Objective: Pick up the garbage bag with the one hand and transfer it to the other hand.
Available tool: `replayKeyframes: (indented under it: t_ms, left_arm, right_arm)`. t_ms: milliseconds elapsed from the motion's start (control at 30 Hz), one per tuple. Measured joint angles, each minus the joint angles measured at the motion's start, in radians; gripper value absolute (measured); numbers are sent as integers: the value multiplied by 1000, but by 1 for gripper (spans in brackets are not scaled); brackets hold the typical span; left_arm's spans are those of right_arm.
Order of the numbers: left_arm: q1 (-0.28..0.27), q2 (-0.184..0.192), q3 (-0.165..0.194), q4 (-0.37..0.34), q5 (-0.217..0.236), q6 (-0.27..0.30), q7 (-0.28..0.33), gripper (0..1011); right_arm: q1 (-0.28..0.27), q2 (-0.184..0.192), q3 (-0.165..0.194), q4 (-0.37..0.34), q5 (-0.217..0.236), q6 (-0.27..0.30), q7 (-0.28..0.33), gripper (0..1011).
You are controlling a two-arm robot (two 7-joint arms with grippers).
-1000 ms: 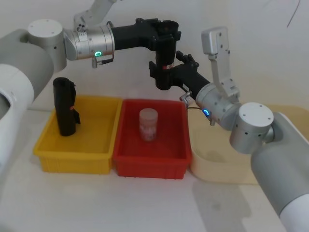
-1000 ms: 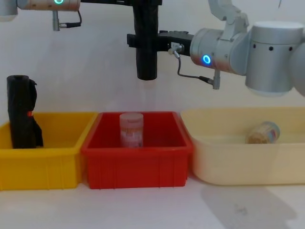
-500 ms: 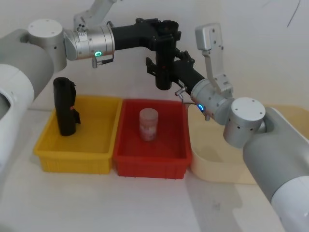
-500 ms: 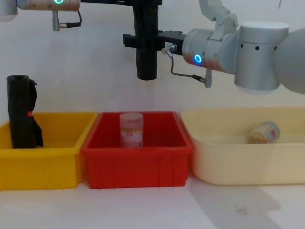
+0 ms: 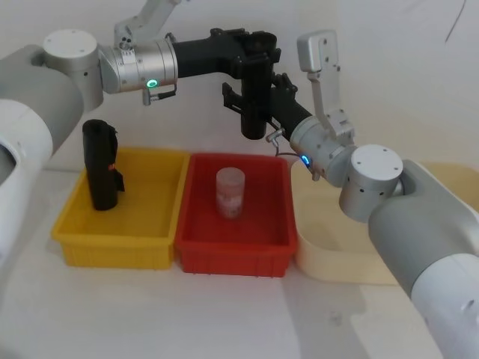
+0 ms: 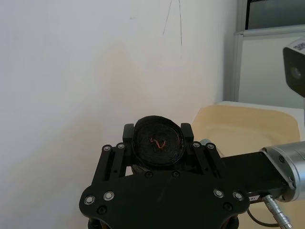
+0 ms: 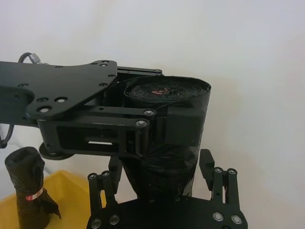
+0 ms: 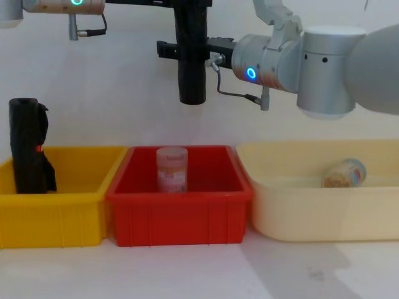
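Sliding my right gripper (image 8: 187,50) in over the last second until its spread fingers straddled the garbage bag (image 8: 192,62), I kept my left gripper (image 5: 258,56) clamped on its top above the red bin (image 8: 181,212), so the handover awaited only closing.

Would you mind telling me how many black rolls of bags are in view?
2: one roll held upright in the left hand above the red bin; one lumpier roll standing in the yellow bin.
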Motion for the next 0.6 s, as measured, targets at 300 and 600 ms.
replayKeyframes:
  t_ms: [300,600]
  left_arm:
    - [0,0,0,0,0,0,0,553]
    - [0,0,0,0,0,0,0,553]
  right_arm:
    - [26,-13,7,50,-1,-22,2,978]
    - [39,-19,10,72,-2,-32,3,748]
